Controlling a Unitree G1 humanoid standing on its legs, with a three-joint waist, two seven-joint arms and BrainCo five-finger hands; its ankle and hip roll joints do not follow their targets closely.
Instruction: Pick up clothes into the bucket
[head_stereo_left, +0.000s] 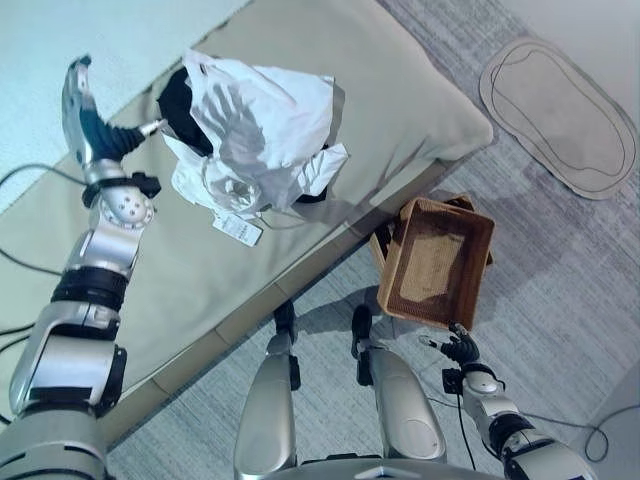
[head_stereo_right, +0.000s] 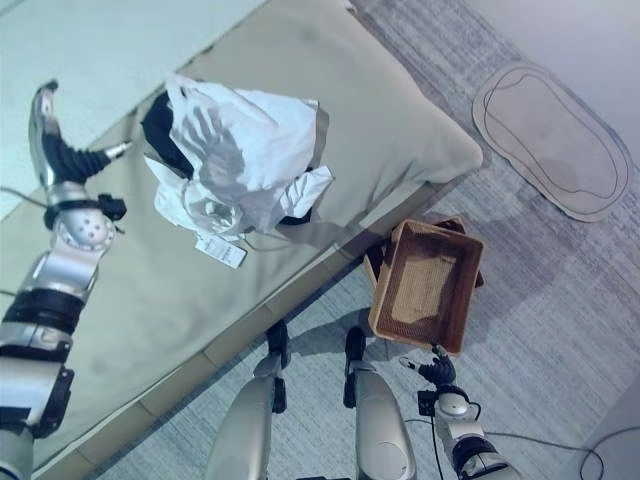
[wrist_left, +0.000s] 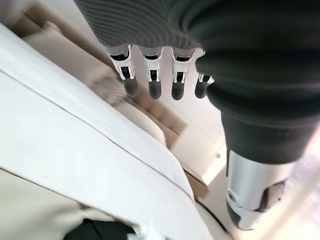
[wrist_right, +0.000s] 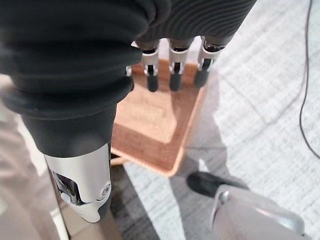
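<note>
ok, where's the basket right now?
The woven basket sits empty on top of another on the grey carpet at the corner of the beige mattress, on the robot's right. The right hand hovers at its near edge.

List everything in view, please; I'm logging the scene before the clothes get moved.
Clothes: one pile, white with black pieces, on the cushion.
Tag: one, white, at the pile's edge.
Cushion: one, beige, large, on the floor.
Baskets: two, stacked, brown wicker, on the carpet beside the cushion.
Mat: one, grey, oval, on the carpet.
Carpet: grey.
Left hand: raised beside the pile, fingers straight.
Right hand: low, near the baskets, holding nothing.
</note>
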